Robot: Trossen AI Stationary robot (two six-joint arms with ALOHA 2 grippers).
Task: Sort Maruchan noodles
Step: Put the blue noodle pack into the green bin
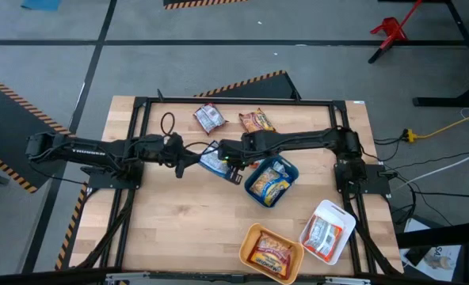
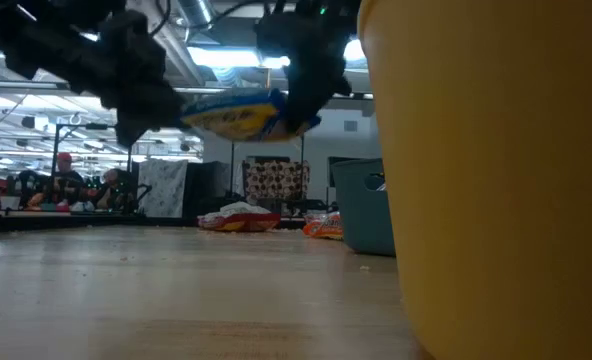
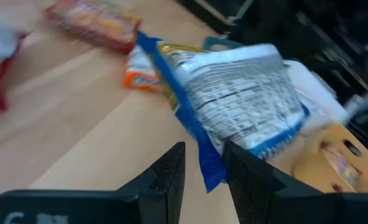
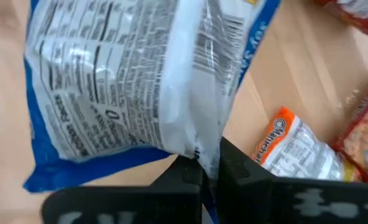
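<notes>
Wrist views, right jaws pinching blue packet (image 3: 234, 99)

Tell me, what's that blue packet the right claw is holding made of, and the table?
The blue-and-white packet looks like thin glossy plastic film: it crinkles and creases in the right gripper. The table looks like pale wood, with visible plank strips.

Two trays sat at the table's (image 1: 179, 229) front edge, side by side, each with a packet inside. A third tray (image 1: 271, 181) lay behind them, right of centre, also loaded. Two packets lay loose at the back (one (image 1: 209, 118) left of the other (image 1: 256, 120)). One packet (image 1: 213, 159) hung mid-table from right gripper (image 1: 233, 165), clear of the wood.
</notes>
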